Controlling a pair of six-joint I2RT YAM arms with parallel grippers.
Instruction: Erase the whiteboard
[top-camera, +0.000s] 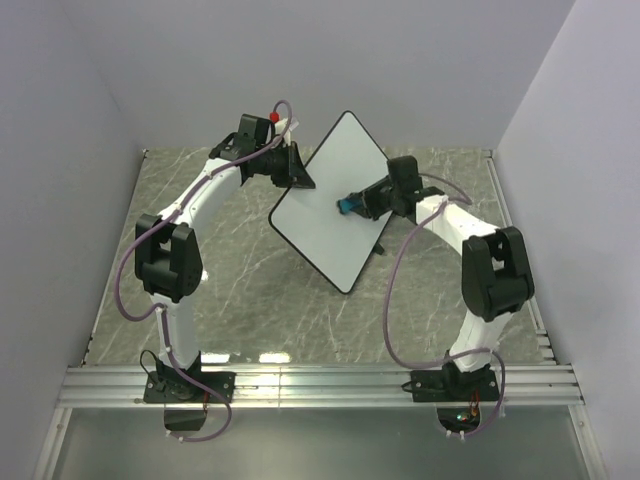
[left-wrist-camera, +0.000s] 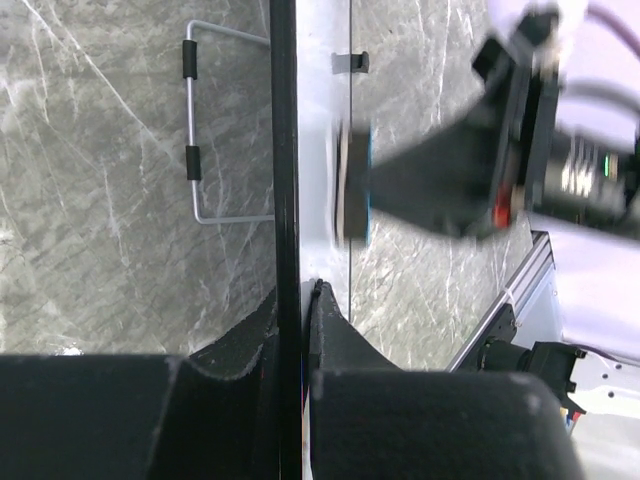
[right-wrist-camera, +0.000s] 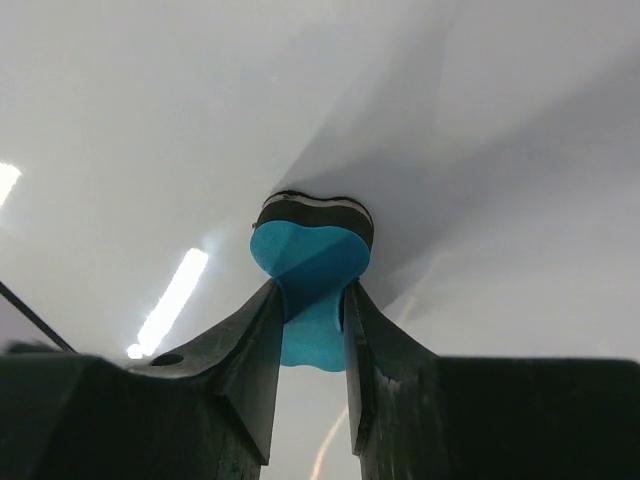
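The whiteboard stands tilted on the table, white with a thin black rim. My left gripper is shut on its upper left edge; in the left wrist view the rim runs edge-on between my fingers. My right gripper is shut on a small blue eraser and presses it against the board's face. In the right wrist view the eraser is squeezed between my fingers, its dark pad flat on the white surface. No scribbles show.
The board's wire stand with black sleeves rests on the grey marble table. A black stand foot shows below the board's right edge. The aluminium rail holds both arm bases at the near edge.
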